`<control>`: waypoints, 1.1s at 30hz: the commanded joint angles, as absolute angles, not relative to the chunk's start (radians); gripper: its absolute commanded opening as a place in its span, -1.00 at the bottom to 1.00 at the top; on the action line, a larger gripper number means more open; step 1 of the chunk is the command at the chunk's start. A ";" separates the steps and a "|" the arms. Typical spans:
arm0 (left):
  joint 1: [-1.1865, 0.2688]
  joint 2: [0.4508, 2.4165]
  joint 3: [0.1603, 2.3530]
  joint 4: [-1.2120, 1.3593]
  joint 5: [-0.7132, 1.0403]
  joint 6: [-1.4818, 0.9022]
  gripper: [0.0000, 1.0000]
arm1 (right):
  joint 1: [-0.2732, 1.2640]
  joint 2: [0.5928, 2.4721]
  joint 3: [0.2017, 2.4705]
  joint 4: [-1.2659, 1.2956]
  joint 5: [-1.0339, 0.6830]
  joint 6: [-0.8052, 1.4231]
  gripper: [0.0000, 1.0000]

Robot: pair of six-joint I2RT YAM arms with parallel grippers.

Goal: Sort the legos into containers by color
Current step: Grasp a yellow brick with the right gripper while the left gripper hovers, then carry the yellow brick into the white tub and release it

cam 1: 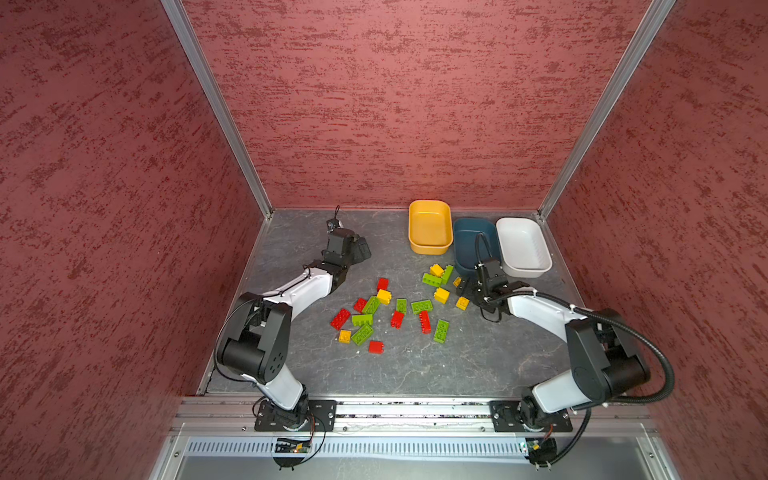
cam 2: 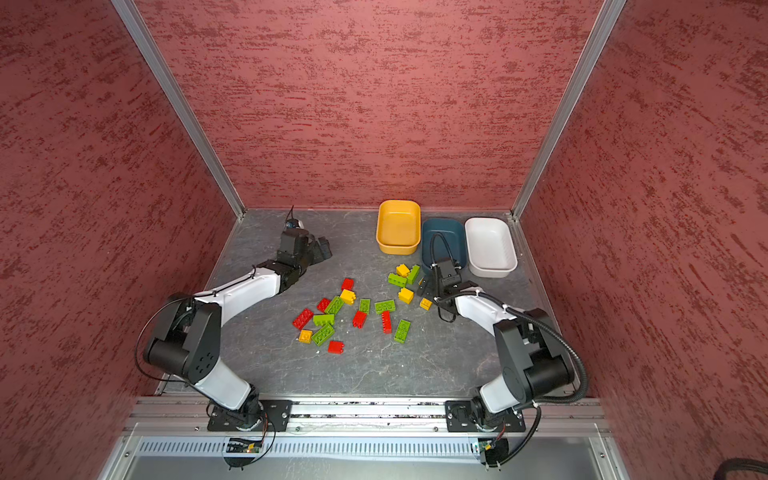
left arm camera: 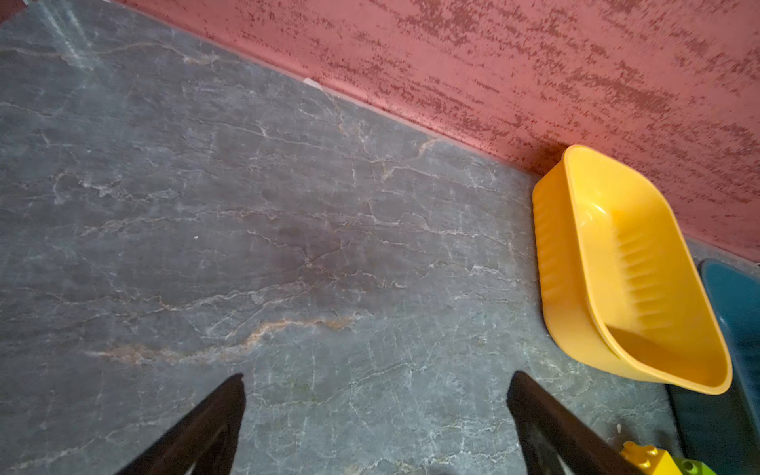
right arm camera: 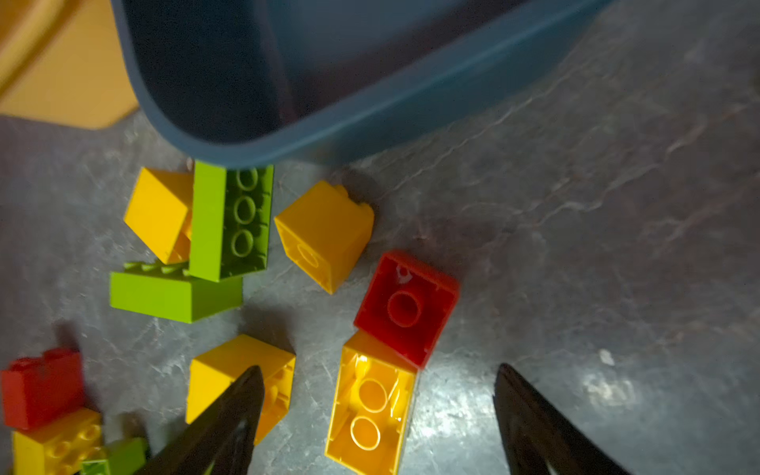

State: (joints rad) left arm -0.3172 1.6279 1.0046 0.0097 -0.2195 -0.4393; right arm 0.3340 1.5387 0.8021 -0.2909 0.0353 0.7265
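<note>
The right claw (right arm camera: 377,369) hangs low with its fingers spread, pinching nothing. Between them on the bench (cam 1: 415,374) lies a yellow oblong brick (right arm camera: 370,411) with its hollow underside up, clear of both fingers. A red square brick (right arm camera: 407,308), also underside up, touches its far end. Just beyond these stands the teal tub (cam 1: 459,241).

The left claw (left arm camera: 378,375) is likewise spread. It hangs over bare bench near the far left corner, well apart from the bricks.

The legos (cam 1: 362,320) are chunky, studded and glossy, and they lie scattered across the middle of the bench, outside the tubs. A top view lets six red, eight green and six yellow be counted. The red square brick is hidden there under the right wrist.

Three tubs stand along the far edge. The white tub (cam 1: 525,272) is in the far right corner, the teal one is beside it, and the yellow-orange tub (cam 1: 431,250) is nearest the middle.
</note>
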 commanded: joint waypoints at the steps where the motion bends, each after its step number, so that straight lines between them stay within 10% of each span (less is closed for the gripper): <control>1: -0.322 1.624 1.015 -0.032 -0.220 -0.436 0.99 | 0.371 1.581 0.851 -0.386 0.119 0.716 0.64; 23: -0.367 1.629 1.058 -0.115 -0.257 -0.388 0.99 | 0.431 1.460 0.815 -0.374 0.169 0.468 -0.50; 33: -0.440 1.668 1.116 -0.139 -0.297 -0.429 0.99 | -0.038 1.245 0.810 -0.149 -0.002 0.318 -0.51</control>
State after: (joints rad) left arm -0.4179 1.6447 1.0843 -0.1169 -0.2707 -0.4141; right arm 0.0490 1.2163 0.8066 -0.2523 0.0910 0.3725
